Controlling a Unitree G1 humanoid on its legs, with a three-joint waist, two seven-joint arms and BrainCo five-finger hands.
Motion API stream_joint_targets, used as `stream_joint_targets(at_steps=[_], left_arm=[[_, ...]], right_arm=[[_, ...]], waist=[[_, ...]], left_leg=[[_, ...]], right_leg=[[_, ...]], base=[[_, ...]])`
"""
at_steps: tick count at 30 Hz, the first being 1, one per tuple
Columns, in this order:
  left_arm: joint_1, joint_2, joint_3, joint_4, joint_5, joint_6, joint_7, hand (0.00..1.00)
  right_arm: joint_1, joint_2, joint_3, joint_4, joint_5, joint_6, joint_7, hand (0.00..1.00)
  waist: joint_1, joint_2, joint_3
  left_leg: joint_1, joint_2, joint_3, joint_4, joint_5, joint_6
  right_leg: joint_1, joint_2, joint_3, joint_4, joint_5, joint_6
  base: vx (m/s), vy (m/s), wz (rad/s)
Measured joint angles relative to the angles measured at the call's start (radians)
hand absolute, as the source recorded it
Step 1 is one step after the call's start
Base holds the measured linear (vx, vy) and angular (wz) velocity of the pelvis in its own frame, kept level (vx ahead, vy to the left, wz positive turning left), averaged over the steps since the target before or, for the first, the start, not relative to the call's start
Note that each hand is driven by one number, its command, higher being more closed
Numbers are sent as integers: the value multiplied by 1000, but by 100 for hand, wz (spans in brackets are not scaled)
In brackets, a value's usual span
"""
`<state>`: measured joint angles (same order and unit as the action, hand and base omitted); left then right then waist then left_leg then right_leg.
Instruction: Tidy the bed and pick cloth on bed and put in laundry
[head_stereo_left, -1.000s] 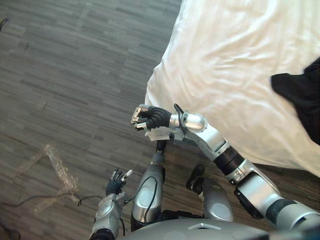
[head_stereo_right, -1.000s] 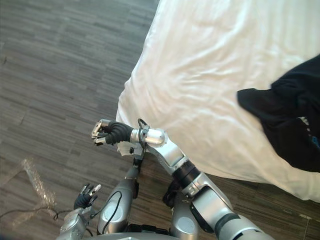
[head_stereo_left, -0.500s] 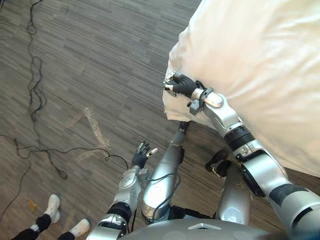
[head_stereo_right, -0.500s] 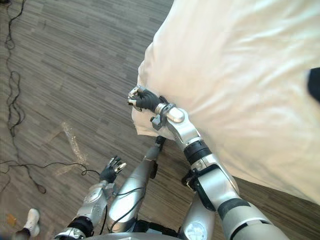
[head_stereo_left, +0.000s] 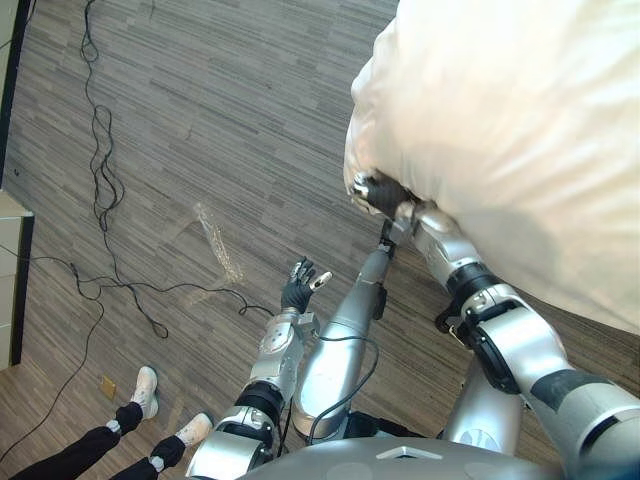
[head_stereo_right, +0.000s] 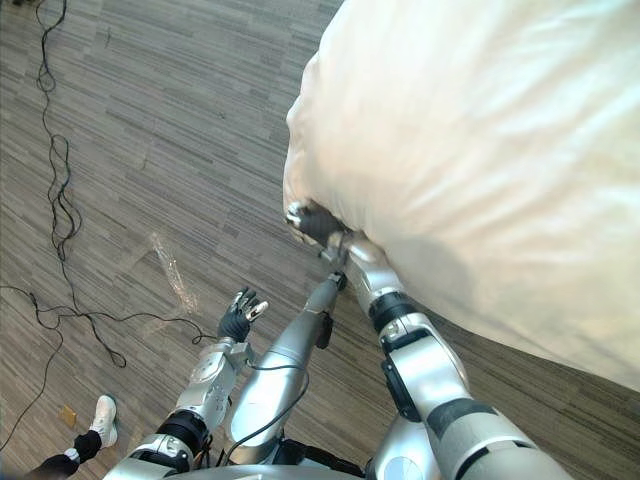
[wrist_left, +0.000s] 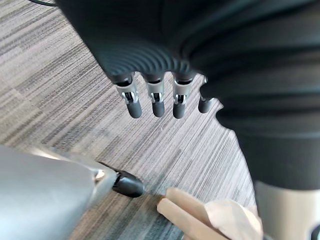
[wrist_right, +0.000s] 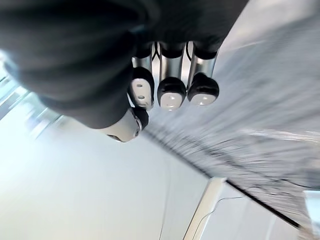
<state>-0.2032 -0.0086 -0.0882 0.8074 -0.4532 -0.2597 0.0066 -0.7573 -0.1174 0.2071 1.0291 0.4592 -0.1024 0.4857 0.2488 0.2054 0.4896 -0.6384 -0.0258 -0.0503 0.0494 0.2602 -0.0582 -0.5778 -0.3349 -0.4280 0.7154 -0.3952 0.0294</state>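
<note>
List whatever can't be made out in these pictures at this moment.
- Right hand: whether it grips the white bed cover; the cover's edge hides its front in both eye views.
- Rest of the cover's top: cut off by the eye views' top and right edges.
- Person: cut off above the legs by the left eye view's lower left edge.

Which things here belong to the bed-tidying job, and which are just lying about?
Job: white duvet; right hand, curled, at its corner.
Lying about: clear plastic strip on the floor; person's legs; left hand, open, idle.
</note>
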Motion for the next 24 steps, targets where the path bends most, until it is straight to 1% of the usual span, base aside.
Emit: stream_joint_targets(at_steps=[3,5,8,9,10,12,13,14,15,16,18,19,21,23,24], left_arm=[[3,-5,20,15,14,0,0,0],[9,-4,20,37,30,-5,-1,0],[28,1,19,41,74,-8,-3,0],[45,10,18,42,93,-8,-6,0],[70,29,19,43,113,-10,-7,0],[101,61,19,61,142,-10,-7,0],[117,78,20,79,164,-10,-6,0],[128,86,20,81,170,-9,-6,0],[152,98,32,71,171,-14,-6,0],[163,114,37,62,174,-12,-4,0],[182,132,42,55,203,-9,-2,0],[189,139,43,54,212,-8,0,0],[198,141,49,63,213,-5,0,0],[230,151,66,76,219,-6,0,0],[233,156,73,85,235,-6,1,0]], right_arm=[[93,-15,1,21,-12,-7,14,100],[133,-9,54,4,-13,-31,39,100],[155,1,143,-42,-13,-48,65,100],[169,6,192,-73,-13,-58,78,100],[171,22,243,-99,-13,-66,91,100],[179,44,309,-170,-10,-84,107,100],[192,50,337,-248,1,-91,125,100],[204,53,352,-300,11,-91,131,100],[223,67,378,-401,43,-91,147,100],[236,84,410,-495,75,-84,161,100],[255,106,456,-604,120,-70,191,100],[267,111,487,-655,152,-48,210,100],[288,113,516,-696,189,-13,230,100],[315,117,558,-701,238,45,252,100],[326,118,565,-702,246,56,254,100]], waist=[[-37,-6,5],[-65,-11,7],[-80,-16,8],[-84,-26,9],[-94,-44,12],[-99,-78,11],[-101,-97,10],[-102,-107,8],[-111,-130,7],[-122,-148,5],[-131,-167,0],[-131,-176,-6],[-137,-183,-19],[-146,-204,-65],[-146,-210,-78]], left_leg=[[63,-8,18,-19,6,6],[135,-3,39,-44,4,5],[189,8,54,-57,-6,0],[219,10,57,-67,-8,-2],[244,17,57,-68,-14,-4],[280,31,59,-68,-26,-11],[307,42,59,-69,-33,-14],[321,47,59,-69,-38,-15],[349,58,63,-70,-48,-17],[377,65,70,-70,-57,-17],[414,75,85,-70,-72,-18],[437,80,100,-70,-81,-16],[464,83,111,-72,-94,-13],[495,92,129,-93,-101,-11],[505,93,131,-102,-101,-11]], right_leg=[[50,-11,6,-6,1,1],[106,-5,18,-22,1,1],[153,15,26,-50,4,3],[181,21,27,-61,5,3],[211,30,26,-76,4,3],[257,49,26,-109,10,4],[298,63,23,-139,18,6],[319,73,22,-157,23,7],[363,90,19,-195,34,9],[400,103,20,-231,47,10],[449,121,30,-278,68,16],[476,129,39,-310,81,17],[509,139,46,-346,96,23],[550,158,59,-411,123,28],[560,161,59,-427,128,29]], base=[[44,-53,-13],[14,-65,-29],[-3,-65,-33],[23,-69,-19],[45,-97,-19],[74,-114,-15],[75,-86,-11],[78,-71,-13],[67,-47,-20],[67,-37,-21],[53,-3,-34],[39,16,-41],[20,23,-29],[43,17,-25],[73,2,-16]])
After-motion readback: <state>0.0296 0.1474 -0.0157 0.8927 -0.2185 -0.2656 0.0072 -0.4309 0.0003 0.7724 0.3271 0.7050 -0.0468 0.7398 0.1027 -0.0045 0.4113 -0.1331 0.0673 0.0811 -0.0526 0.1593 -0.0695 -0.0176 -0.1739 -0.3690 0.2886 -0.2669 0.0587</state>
